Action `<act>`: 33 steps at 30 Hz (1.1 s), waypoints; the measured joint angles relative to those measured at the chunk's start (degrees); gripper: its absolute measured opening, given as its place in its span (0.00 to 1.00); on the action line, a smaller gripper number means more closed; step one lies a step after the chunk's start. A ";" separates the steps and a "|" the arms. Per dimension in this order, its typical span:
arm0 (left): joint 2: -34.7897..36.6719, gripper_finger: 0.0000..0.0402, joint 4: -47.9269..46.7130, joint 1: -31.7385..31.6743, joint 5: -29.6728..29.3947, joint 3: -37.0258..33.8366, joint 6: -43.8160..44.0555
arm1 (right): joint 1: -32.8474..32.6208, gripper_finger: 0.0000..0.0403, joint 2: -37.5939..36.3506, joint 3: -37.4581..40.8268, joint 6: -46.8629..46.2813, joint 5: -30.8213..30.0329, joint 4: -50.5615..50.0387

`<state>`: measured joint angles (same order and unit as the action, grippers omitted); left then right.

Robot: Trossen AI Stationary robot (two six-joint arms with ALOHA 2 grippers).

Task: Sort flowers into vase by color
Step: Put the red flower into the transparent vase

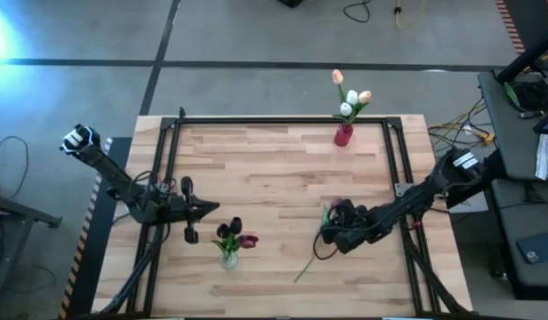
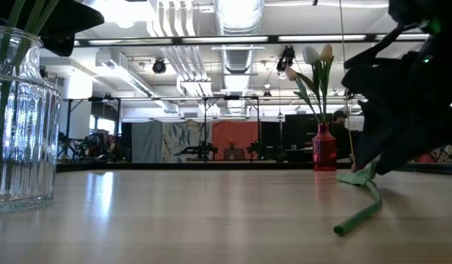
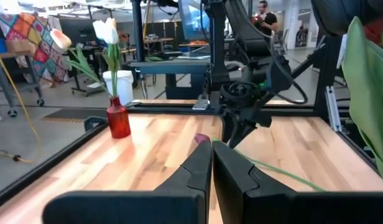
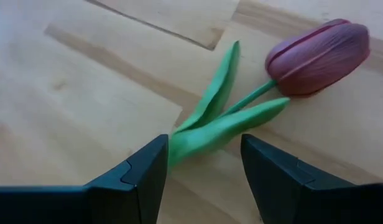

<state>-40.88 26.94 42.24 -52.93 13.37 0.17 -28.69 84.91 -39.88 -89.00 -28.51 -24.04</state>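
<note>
Looking down past my right hand (image 4: 201,171), I see its two dark fingers spread fairly wide and holding nothing, with the leaves of a maroon tulip (image 4: 319,59) lying on the bare wood right between and just ahead of the tips. The stem passes through the gap, so the fingers straddle it near the leaves; the head lies forward and off to one side of the hand. From overhead the right hand (image 1: 338,224) sits low over the right half of the surface (image 1: 274,169), and the tulip's long axis runs on a diagonal: head tucked under the hand, green stem (image 1: 306,267) trailing out toward the near edge and the middle. The level camera confirms the stem end (image 2: 358,216) lies flat on the wood, nothing lifted. I judge the grip turns on that axis; the fingers look set roughly across it, so closing should catch stem and leaves together. The clear glass vase (image 1: 229,258) with dark tulips stands near the front toward the left, close to my left hand (image 1: 212,209), which waits with fingers pressed together. The red vase (image 1: 343,135) with pale tulips (image 1: 350,93) stands at the far edge, well apart. The right arm is clearly the nearer one to this flower.
</note>
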 joint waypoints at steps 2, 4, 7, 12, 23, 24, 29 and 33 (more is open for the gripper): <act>0.25 0.00 0.01 0.00 0.00 0.00 -0.72 | 0.46 0.48 1.05 0.01 -1.27 0.06 1.64; 0.62 0.00 0.00 0.00 0.00 0.00 -1.14 | 0.62 0.48 2.03 0.01 -1.97 0.35 4.31; 1.11 0.00 0.04 0.00 -0.02 0.02 -1.33 | 0.59 0.48 3.51 0.00 -3.13 1.75 9.37; 1.54 0.00 -0.01 0.02 -0.02 0.02 -2.68 | 0.57 0.48 7.06 -0.33 -6.98 2.30 12.88; 1.51 0.00 -0.13 0.02 -0.02 0.02 -2.67 | 0.57 0.19 10.35 -3.56 3.86 -0.69 13.05; 1.49 0.00 -0.17 0.01 -0.02 0.02 -2.67 | 0.57 0.14 10.07 -3.90 6.31 -1.53 13.12; 1.40 0.00 0.04 -0.86 1.08 -1.29 -0.66 | 0.85 0.04 5.82 -6.40 19.87 -11.17 12.95; 1.45 0.00 2.06 -2.34 3.33 -2.96 0.59 | 1.24 0.03 2.02 -8.27 33.40 -20.98 13.16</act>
<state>-39.43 29.00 39.90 -49.60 10.41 0.76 -27.45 86.93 -48.15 -55.60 -49.49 -10.89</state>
